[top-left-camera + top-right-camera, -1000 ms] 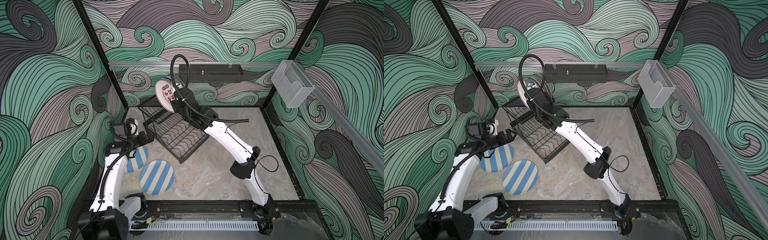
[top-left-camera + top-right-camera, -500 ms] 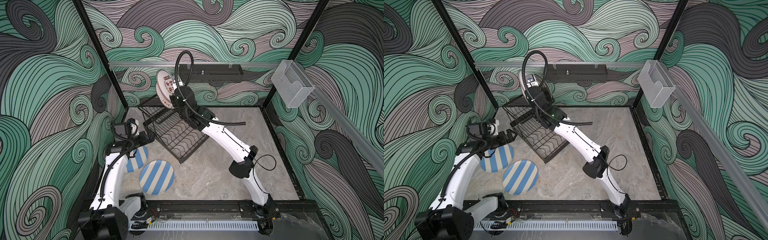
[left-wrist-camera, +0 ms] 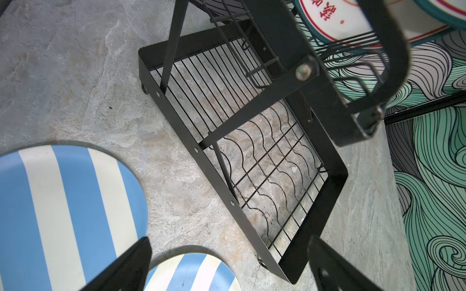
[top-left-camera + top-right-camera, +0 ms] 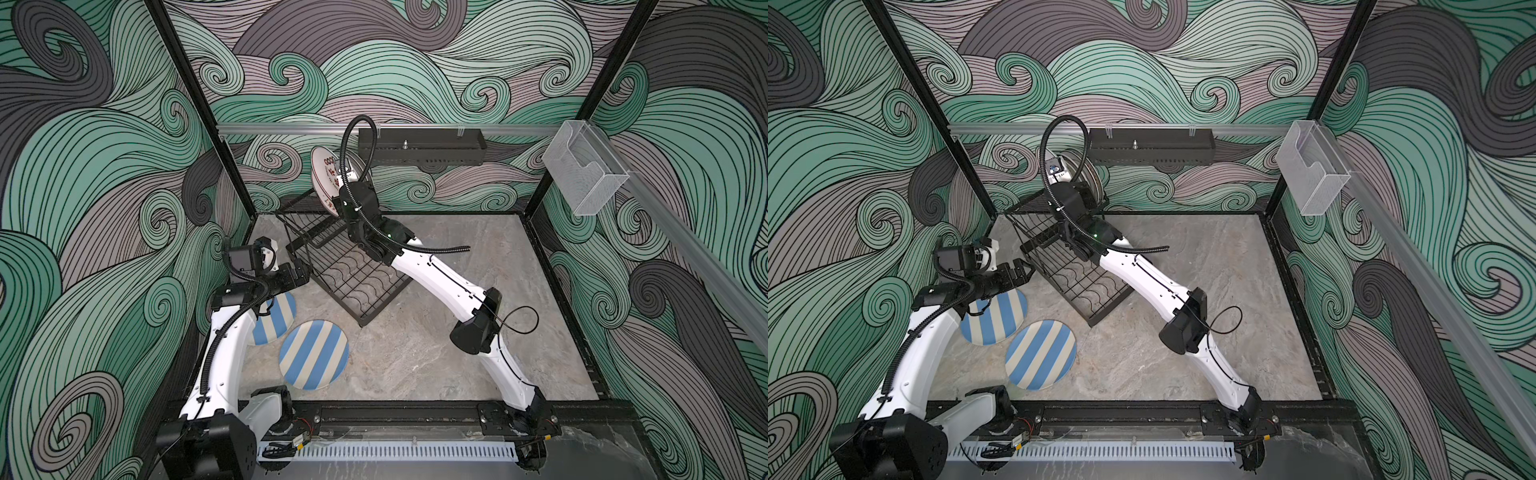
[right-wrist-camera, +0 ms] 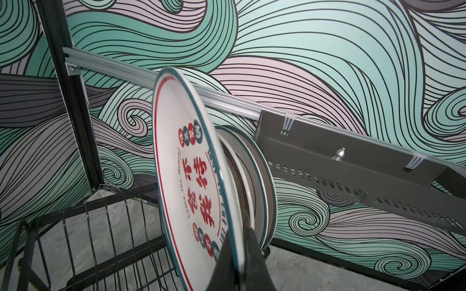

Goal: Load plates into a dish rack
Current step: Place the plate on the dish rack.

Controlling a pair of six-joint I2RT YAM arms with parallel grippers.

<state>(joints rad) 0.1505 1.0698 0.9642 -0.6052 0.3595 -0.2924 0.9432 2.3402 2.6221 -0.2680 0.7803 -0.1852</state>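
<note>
My right gripper (image 5: 239, 239) is shut on the rim of a white plate with red characters (image 5: 191, 181). It holds the plate on edge over the raised shelf of the black dish rack (image 4: 353, 274) at the back left. This plate (image 4: 328, 174) shows in a top view. Three more plates (image 5: 262, 181) stand on edge just behind it in the rack. Two blue-and-cream striped plates (image 4: 314, 354) (image 4: 276, 318) lie flat on the table. My left gripper (image 3: 228, 241) hangs open and holds nothing, above the striped plates beside the rack's frame (image 3: 191, 141).
A black perforated tray (image 4: 419, 145) hangs on the rear rail just right of the held plate. A grey mesh box (image 4: 584, 174) is fixed to the right rail. The rack sits close to the back left corner post (image 5: 75, 126).
My right gripper has moved the character plate slightly, towards the back wall, and turned it more on edge. The left arm and the striped plates have stayed put.
</note>
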